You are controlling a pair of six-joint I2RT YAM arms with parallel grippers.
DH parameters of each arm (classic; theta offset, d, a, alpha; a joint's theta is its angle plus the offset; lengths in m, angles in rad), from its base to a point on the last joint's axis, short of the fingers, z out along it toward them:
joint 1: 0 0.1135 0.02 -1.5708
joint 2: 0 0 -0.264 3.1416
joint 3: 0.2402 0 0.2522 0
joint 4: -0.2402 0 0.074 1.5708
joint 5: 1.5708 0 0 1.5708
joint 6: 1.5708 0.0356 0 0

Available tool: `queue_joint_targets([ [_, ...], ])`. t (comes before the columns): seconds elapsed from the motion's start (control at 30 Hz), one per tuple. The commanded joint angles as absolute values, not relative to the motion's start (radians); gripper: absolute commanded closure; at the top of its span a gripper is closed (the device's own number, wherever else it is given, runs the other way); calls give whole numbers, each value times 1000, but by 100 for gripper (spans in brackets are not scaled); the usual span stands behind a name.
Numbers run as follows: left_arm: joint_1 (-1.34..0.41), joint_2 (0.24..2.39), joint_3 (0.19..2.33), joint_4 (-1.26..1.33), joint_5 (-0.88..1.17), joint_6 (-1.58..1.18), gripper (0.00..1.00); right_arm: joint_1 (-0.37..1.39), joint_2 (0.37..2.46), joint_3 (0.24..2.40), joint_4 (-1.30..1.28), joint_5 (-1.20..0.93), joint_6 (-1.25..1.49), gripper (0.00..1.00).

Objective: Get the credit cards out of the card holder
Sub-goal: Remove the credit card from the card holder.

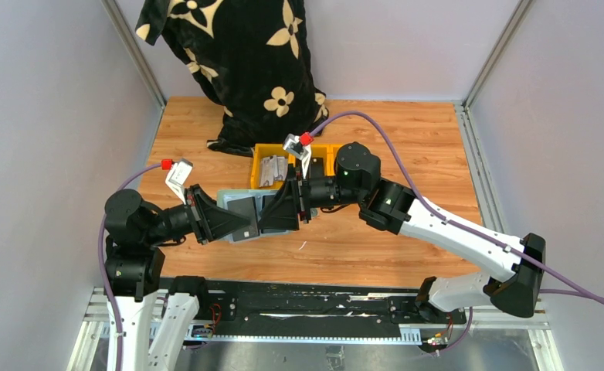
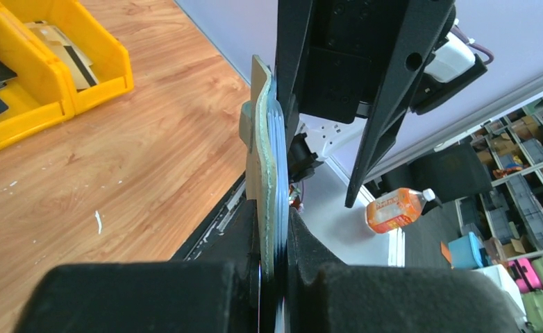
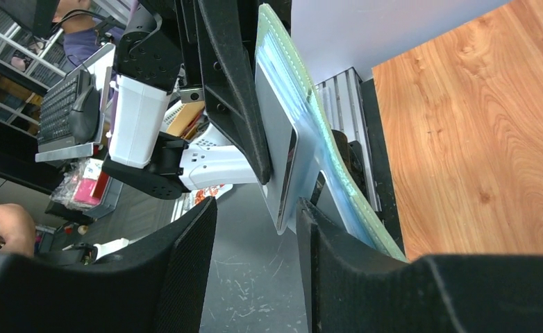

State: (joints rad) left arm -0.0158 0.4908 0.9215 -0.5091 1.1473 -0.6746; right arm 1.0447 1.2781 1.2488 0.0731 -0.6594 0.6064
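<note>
- My left claw is clamped tight on the wallet, which stands edge-on between both fingers with its lower end buried in the grip.
- The wallet is off the table, held in the air between my 2 arms near the front edge.
- Its outside is sage green, and its inside is pale blue-grey and faces my right claw.
- My right claw is about half open and closing, and grips nothing.
- 1 grey card sticks out of a wallet pocket, and its free end hangs in the gap between my right fingers.
- That card sits closer to 1 finger than the other; I cannot tell whether it touches.
- The wallet's green edge passes just outside that same finger.
- 2 yellow bins sit on the table beyond the wallet, well apart from both claws.
- 1 bin holds a tan card with a dark stripe; the other holds something dark.
- An orange bottle lies off the table; its label is too small to read.
</note>
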Motion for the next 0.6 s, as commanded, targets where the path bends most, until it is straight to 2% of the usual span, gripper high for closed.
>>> queue_joint_targets([
  [0.0,-16,471,919,-454,1192,-723,100,1054,1303,1229,159,-701,638,52],
  [0.27,-17,480,920,-443,1226,-742,90,1061,1322,1155,328,-749,737,61],
  [0.37,-17,492,923,-443,1248,-750,78,1062,1319,1139,369,-746,763,71],
  [0.5,-17,497,933,-440,1283,-755,64,1062,1326,1135,382,-719,787,75],
  [0.57,-16,492,941,-438,1284,-757,60,1061,1326,1139,361,-688,788,78],
])
